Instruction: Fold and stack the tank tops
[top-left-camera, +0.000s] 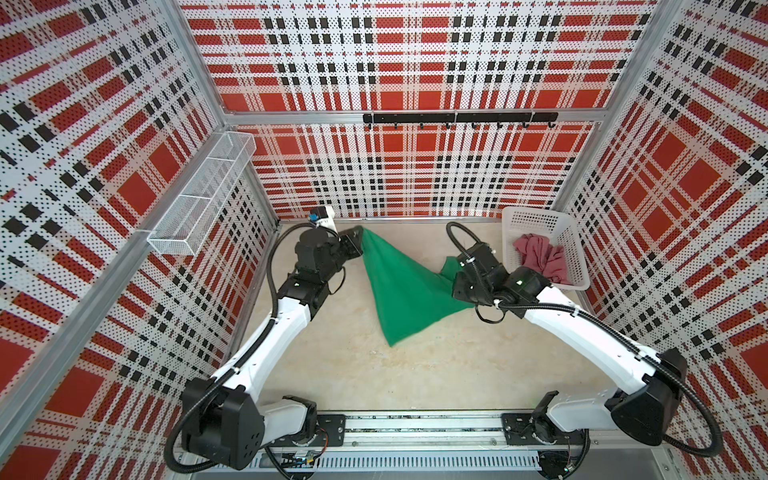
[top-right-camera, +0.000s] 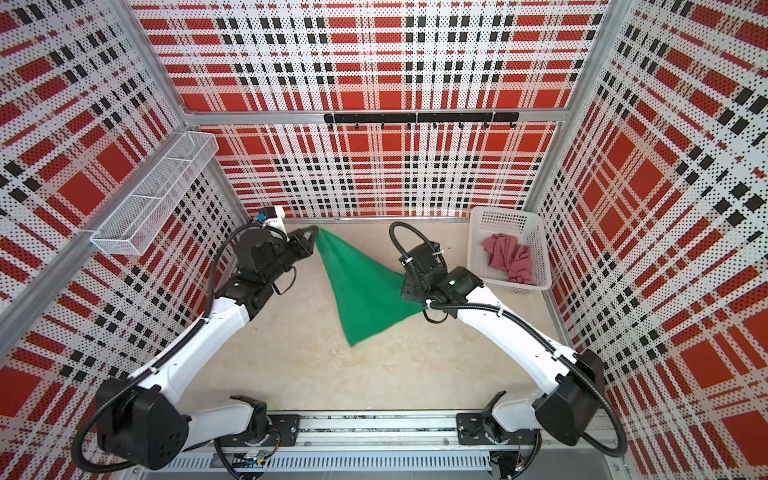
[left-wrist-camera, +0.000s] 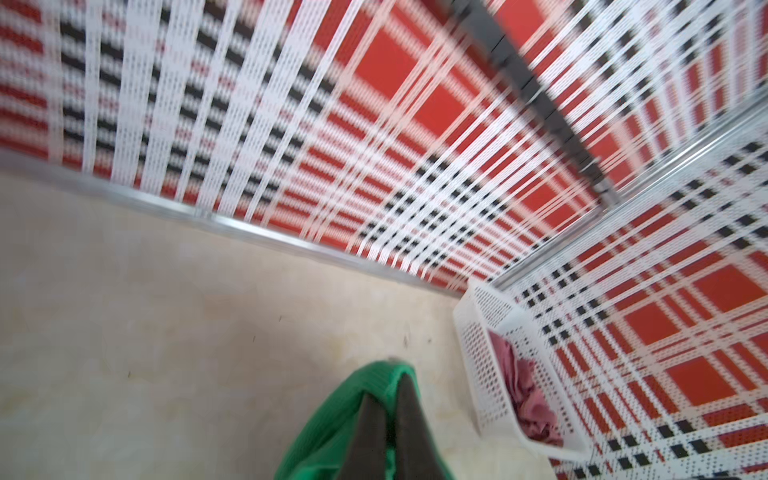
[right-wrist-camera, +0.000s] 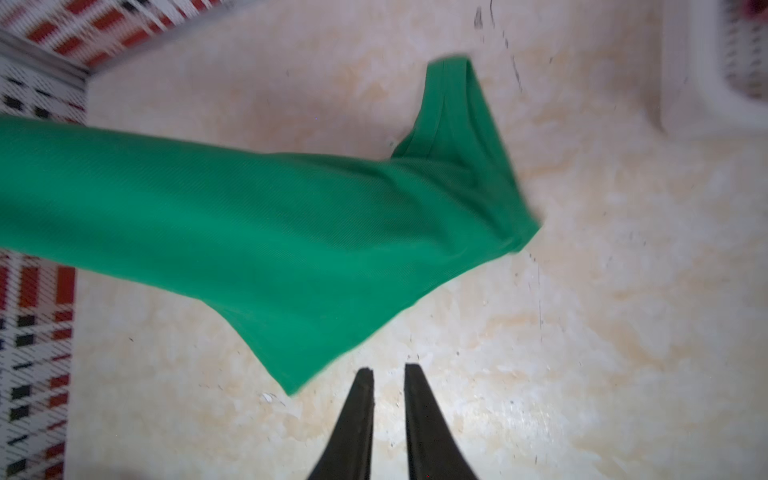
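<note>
While the left tool is pinching one corner of the ribbed green tank top, stretched into a triangle over the desk, the right tool is hovering narrowly parted and empty.

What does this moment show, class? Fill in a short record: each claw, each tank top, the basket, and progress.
left claw: shut on one end of the green tank top, held off the table
right claw: slightly open, empty, near the green cloth but not gripping it
green tank top: unfolded, draped down from the left claw
pink tank top: crumpled inside the basket
progress: nothing folded or stacked
</note>
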